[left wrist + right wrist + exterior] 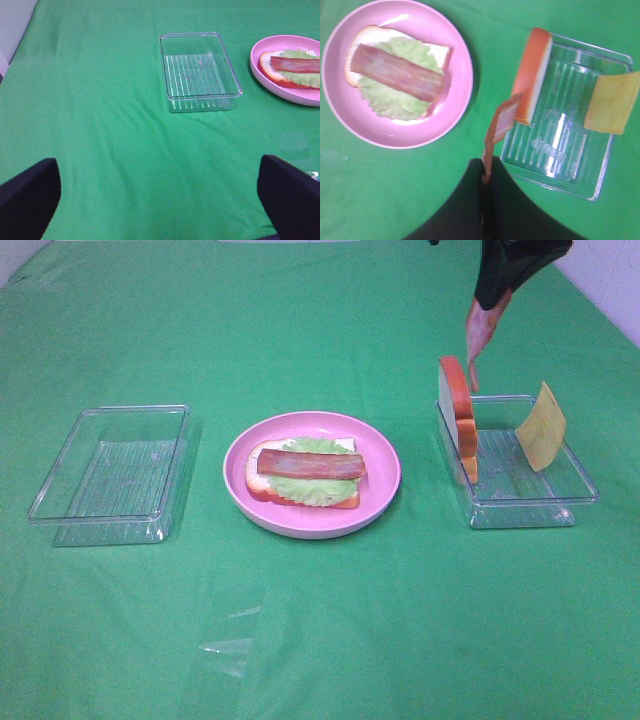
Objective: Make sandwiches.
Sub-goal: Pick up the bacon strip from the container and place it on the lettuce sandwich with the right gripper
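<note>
A pink plate [300, 525] in the middle holds a partial sandwich: a white bread slice [259, 487], green lettuce [315, 489] and a bacon strip [310, 464] on top. My right gripper [500, 290] is shut on a second bacon strip [483, 335], which hangs above the far left corner of the right tray [525, 512]. In that tray a bread slice [457, 405] stands on edge and a yellow cheese slice [541, 426] leans on the right wall. The right wrist view shows the held bacon [501, 125], bread [532, 70] and cheese [612, 102]. My left gripper [160, 200] is open and empty.
An empty clear tray [110, 530] sits left of the plate; it also shows in the left wrist view [200, 102], beside the plate [280, 50]. A clear film scrap [230, 645] lies on the green cloth in front. A white surface borders the far right corner.
</note>
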You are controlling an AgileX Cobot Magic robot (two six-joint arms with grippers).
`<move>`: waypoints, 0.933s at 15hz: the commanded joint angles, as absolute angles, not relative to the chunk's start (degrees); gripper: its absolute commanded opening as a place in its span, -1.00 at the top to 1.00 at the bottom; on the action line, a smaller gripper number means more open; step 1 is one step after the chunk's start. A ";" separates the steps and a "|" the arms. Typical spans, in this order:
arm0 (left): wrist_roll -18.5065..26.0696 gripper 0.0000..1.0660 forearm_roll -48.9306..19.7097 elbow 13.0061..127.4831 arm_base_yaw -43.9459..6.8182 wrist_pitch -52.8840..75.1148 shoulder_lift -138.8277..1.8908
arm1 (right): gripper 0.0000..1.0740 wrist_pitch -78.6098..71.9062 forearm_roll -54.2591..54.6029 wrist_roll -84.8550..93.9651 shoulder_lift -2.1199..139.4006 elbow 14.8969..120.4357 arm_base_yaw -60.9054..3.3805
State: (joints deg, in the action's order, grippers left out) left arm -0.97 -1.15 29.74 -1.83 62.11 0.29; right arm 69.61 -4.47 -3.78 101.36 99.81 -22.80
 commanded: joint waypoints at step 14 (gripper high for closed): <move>-1.15 -0.92 -0.92 29.68 -1.72 61.54 1.20 | 1.00 45.72 24.24 5.50 115.97 100.15 -32.89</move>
State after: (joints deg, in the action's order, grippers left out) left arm -0.97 -1.15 29.74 -1.83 62.11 0.29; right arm 46.64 22.98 4.07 115.57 99.92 -32.77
